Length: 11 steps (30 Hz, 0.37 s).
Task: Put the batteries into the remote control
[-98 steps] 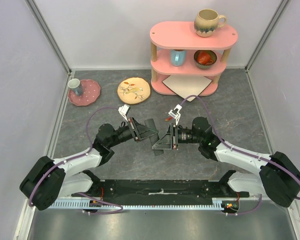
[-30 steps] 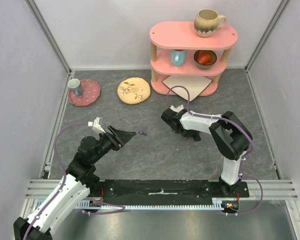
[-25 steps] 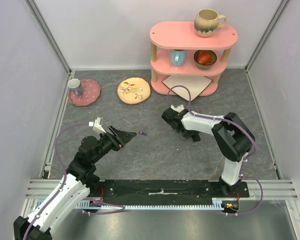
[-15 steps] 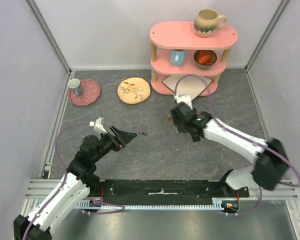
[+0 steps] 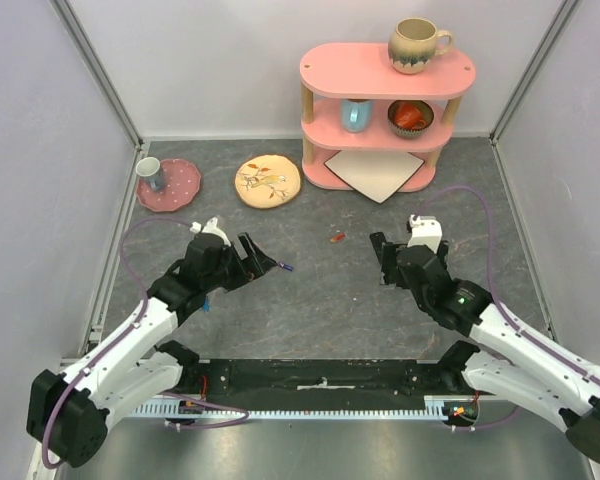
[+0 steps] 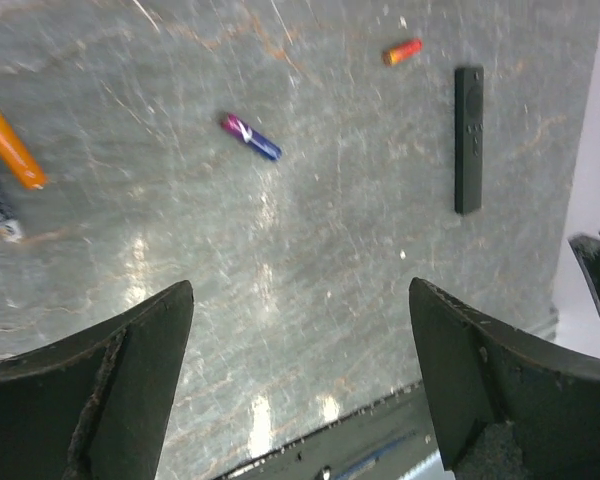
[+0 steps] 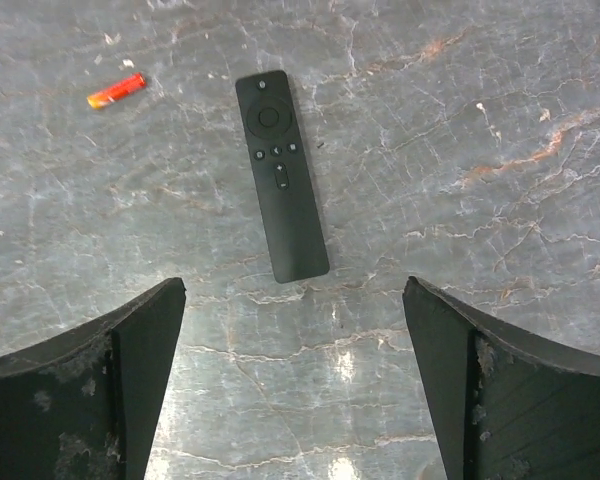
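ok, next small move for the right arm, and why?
Probably lower the right gripper onto the remote control and close across its narrow width. It lies flat, buttons up, centred ahead of the open, empty fingers, so the battery bay is hidden until it is lifted and turned. The red battery can wait.

Top view: high, from rear, whole table (image 5: 320, 300). Wrist views: close, facing down; both share remote control (image 7: 280, 190), red battery (image 7: 115, 90).

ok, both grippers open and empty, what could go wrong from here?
1. Remote control lies flat, buttons up; the bay is probably underneath, so it needs a flip, and a pinch could slip.
2. Purple battery and red battery are loose cylinders; a nudge from the left gripper could roll them away.
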Available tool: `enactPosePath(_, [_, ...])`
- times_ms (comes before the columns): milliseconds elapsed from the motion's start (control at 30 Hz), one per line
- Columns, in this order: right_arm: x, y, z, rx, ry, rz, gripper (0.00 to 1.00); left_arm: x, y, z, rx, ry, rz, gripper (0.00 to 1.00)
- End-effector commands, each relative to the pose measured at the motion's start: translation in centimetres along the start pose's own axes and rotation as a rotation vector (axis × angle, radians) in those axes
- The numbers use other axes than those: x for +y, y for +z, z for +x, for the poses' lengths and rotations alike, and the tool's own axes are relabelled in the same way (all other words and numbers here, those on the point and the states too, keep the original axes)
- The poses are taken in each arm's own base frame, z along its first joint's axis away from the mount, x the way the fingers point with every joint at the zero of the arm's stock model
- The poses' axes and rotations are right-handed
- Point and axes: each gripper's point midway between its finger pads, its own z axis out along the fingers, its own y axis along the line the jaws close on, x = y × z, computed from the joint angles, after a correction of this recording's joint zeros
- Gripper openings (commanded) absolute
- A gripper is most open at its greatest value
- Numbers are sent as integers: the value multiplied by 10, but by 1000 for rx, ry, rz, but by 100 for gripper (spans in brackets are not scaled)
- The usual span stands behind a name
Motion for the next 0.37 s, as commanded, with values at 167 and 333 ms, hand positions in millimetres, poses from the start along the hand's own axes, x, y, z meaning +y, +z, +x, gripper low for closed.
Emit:
enactPosePath(167, [5, -10, -38, -150, 185, -30, 98, 4, -21, -47, -237, -218, -109, 99])
enactPosePath(333, [11, -19, -52, -179, 220, -80, 98, 0, -18, -44, -191, 22, -80, 99])
